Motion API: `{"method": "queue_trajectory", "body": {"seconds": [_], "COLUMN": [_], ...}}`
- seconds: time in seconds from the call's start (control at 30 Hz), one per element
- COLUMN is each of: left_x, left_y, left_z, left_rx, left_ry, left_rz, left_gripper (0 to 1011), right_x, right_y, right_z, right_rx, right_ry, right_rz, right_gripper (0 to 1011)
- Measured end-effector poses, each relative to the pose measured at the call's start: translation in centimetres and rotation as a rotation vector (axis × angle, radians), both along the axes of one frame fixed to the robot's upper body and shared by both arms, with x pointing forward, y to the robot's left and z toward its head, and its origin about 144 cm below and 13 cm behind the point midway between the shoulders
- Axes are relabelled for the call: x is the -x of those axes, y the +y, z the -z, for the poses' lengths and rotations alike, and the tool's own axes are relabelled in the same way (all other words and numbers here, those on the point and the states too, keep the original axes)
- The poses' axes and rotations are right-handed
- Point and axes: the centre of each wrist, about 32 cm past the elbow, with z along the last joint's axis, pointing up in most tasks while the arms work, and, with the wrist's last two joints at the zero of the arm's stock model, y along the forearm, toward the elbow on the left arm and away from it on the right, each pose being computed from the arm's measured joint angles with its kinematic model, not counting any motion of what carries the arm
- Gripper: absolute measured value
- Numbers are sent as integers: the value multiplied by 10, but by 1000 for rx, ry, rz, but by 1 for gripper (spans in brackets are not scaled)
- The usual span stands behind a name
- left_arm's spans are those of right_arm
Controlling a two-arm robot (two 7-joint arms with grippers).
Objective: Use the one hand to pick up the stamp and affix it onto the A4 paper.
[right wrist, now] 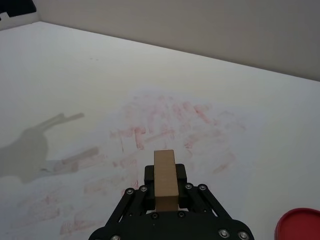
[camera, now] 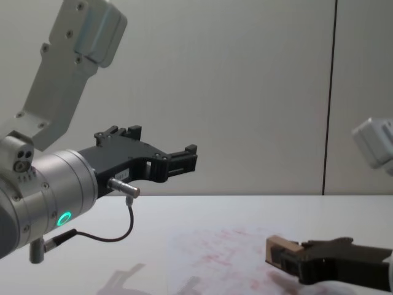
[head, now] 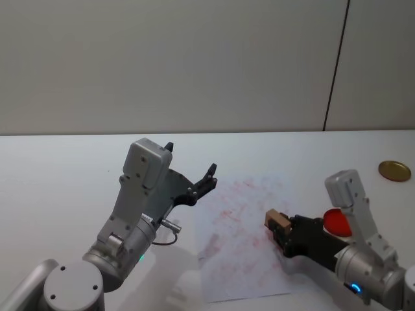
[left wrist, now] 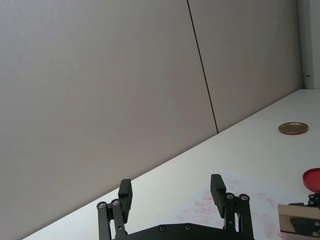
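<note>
White table (head: 65, 168), grey wall behind. Right gripper (head: 281, 229) clamped on the stamp (head: 273, 218), over the right part of the paper (head: 240, 259). Left gripper (head: 191, 158) parked raised left of it, fingers wide

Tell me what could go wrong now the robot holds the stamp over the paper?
The right gripper holds the stamp by one end, so it might tilt or slip when pressed. The A4 paper looks unfastened and could slide. It is crowded with red marks, so a new print may overlap. The left gripper hangs open, raised beside the paper.
</note>
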Motion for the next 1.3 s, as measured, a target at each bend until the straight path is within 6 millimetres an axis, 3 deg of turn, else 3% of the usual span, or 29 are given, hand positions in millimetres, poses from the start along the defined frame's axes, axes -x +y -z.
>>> {"method": "queue_trajectory", "body": {"seconds": [1.3], "left_x": [0], "left_y": [0], "left_z": [0], "left_rx": [0], "left_ry": [0], "left_rz": [0], "left_gripper": [993], "right_x": [4], "right_y": [-4], "right_z": [10], "right_rx": [6], "right_ry": [49], "right_rz": [-10], "right_gripper": [220]}}
